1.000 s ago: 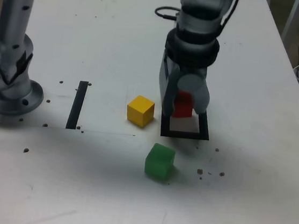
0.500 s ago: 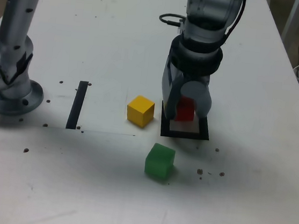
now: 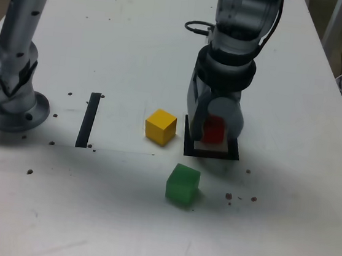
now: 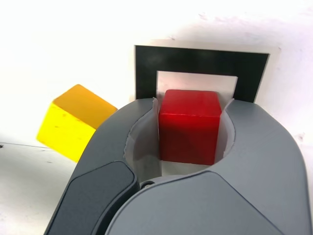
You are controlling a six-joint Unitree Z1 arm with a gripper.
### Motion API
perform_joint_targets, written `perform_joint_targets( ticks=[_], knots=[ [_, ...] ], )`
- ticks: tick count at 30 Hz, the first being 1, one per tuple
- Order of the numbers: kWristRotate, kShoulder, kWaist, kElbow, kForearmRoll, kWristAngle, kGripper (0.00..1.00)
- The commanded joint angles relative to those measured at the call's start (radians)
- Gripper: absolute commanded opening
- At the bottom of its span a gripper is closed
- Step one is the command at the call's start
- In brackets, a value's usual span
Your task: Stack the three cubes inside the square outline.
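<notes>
Red is the block (image 4: 188,126) that sits between the two grey jaws of the claw (image 4: 190,128), inside the white centre of the square outline (image 4: 201,62) of black tape. In the wrist view the jaws stand close on either side of the red cube, one side seeming to touch it and the other showing a thin gap, so I cannot tell whether the claw grips it or has let go. In the exterior view the claw (image 3: 214,131) points down over the outline (image 3: 211,151), leaving most of the red cube (image 3: 214,130) in sight.

The yellow cube (image 3: 160,127) rests on the white bench (image 3: 136,50) just beside the outline, on the exterior view's left. The green cube (image 3: 182,184) lies nearer the camera, apart from both. A straight black strip (image 3: 89,119) lies further left, near a grey arm base (image 3: 9,106). No writing is legible.
</notes>
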Motion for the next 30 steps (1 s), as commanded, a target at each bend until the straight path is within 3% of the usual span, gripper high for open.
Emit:
perform_joint_targets(
  ticks=[1, 5, 16, 23, 30],
  knots=[
    [0.01, 0.004, -0.001, -0.002, -0.009, -0.003, 0.89],
    [0.012, -0.002, -0.002, 0.0, -0.008, 0.001, 0.99],
    [0.038, -0.121, -0.001, 0.007, 0.082, 0.038, 0.99],
    [0.244, -0.241, -0.001, 0.053, 0.108, 0.051, 0.99],
    [0.429, -0.323, -0.001, 0.207, 0.09, 0.044, 0.99]
  ],
)
